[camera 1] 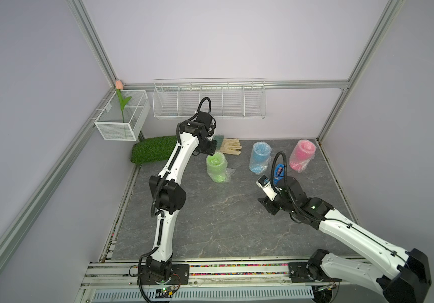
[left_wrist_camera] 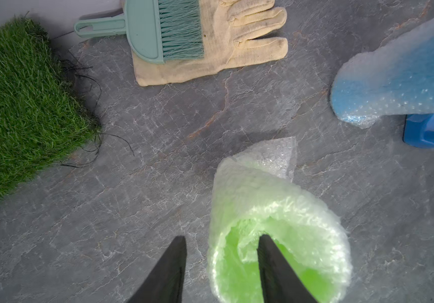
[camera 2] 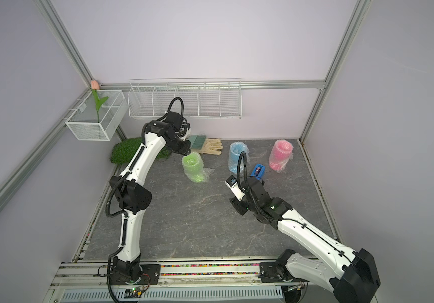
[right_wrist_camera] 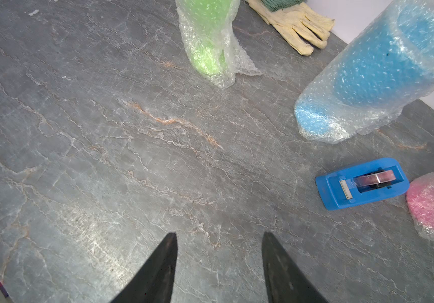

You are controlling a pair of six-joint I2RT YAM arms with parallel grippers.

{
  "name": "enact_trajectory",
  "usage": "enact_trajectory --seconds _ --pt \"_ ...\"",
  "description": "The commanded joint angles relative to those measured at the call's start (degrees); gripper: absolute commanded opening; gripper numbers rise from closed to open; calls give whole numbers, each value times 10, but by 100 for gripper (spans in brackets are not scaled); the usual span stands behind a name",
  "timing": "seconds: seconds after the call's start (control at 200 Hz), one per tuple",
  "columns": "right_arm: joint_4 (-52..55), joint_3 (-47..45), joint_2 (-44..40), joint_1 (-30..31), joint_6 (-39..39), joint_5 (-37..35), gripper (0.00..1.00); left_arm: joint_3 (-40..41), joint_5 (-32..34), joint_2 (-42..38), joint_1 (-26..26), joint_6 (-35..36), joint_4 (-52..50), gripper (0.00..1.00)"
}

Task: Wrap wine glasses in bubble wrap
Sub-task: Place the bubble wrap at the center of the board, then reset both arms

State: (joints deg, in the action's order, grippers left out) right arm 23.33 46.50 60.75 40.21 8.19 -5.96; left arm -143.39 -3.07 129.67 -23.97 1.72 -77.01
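Green glass (camera 1: 215,165), blue glass (camera 1: 260,157) and pink glass (camera 1: 302,154) stand wrapped on the desk (camera 1: 210,223). Left gripper (left_wrist_camera: 222,237): jaws apart astride the green glass's wrap (left_wrist_camera: 263,189) rim, gripping nothing. Advise a straight lift clear; the loose flap (left_wrist_camera: 280,154) may unroll. Right gripper (right_wrist_camera: 219,233): jaws apart, empty.

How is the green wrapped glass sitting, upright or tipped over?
Upright. The green wine glass stands on its base on the table, wrapped mouth facing up, a loose flap of bubble wrap trailing beside it.
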Motion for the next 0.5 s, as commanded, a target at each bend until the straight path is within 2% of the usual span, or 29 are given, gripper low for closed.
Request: enact_trajectory --seconds 0.0,0.165,0.26,0.295,0.38,0.46,0.485,0.495 --pt "3 10 7 -4 7 3 55 0 -1 -14 0 -3 -17 47" --pt "-4 8 9 -25 -12 -7 56 20 35 -52 0 -11 -1 51" --pt "-20 -3 12 -72 -23 2 56 112 98 -108 0 -24 64 68" --pt "-26 -5 14 -97 -27 11 58 154 126 -132 1 -38 94 76" --pt "-45 -13 15 -158 -35 27 62 262 180 -192 4 -53 169 89" --pt "-78 -27 18 -213 -41 19 75 355 228 -244 9 -66 234 100" --pt "-92 -34 20 -229 -47 10 82 386 238 -259 12 -71 254 99" --pt "-98 -35 20 -235 -50 8 88 397 242 -265 14 -73 263 99"
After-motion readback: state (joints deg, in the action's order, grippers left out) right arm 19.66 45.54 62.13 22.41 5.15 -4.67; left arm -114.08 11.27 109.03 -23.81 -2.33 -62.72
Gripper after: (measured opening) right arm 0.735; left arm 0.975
